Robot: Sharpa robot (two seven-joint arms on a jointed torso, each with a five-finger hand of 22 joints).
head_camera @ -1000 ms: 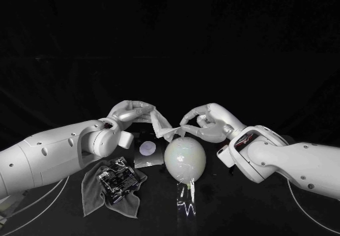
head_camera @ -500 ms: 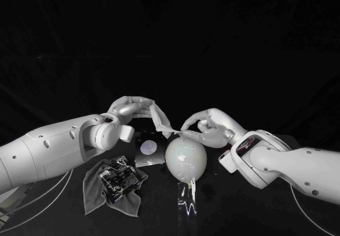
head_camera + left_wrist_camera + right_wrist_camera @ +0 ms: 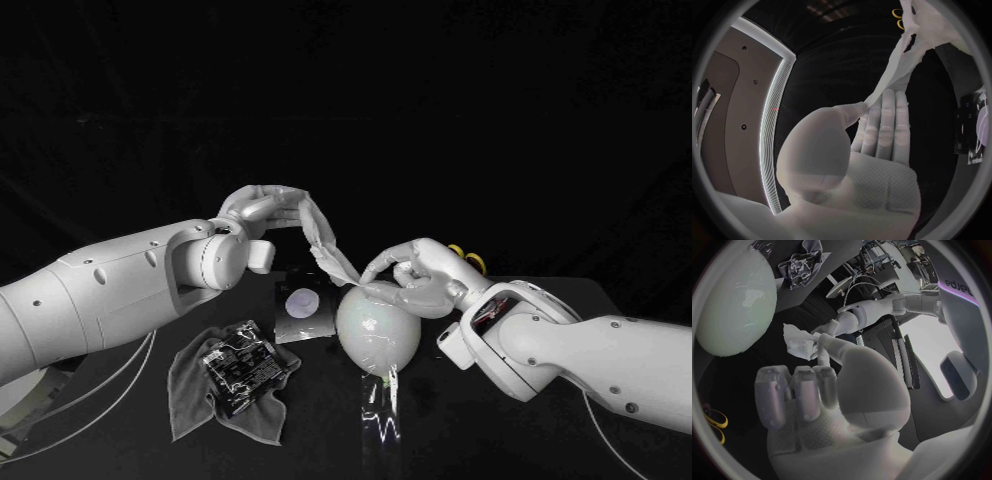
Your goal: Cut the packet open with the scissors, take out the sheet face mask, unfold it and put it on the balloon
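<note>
Head view shows the left hand [image 3: 268,211] pinching the upper end of the mask [image 3: 326,248], which stretches down to the right hand [image 3: 414,277], pinching its lower end just above the balloon [image 3: 378,328] on the desk [image 3: 462,440]. Scissors [image 3: 463,251] lie just behind the right hand.

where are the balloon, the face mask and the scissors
balloon [image 3: 378,328], head view, middle of its pale side
face mask [image 3: 326,248], head view, middle of the stretched strip
scissors [image 3: 462,250], head view, yellow handle loop
</note>
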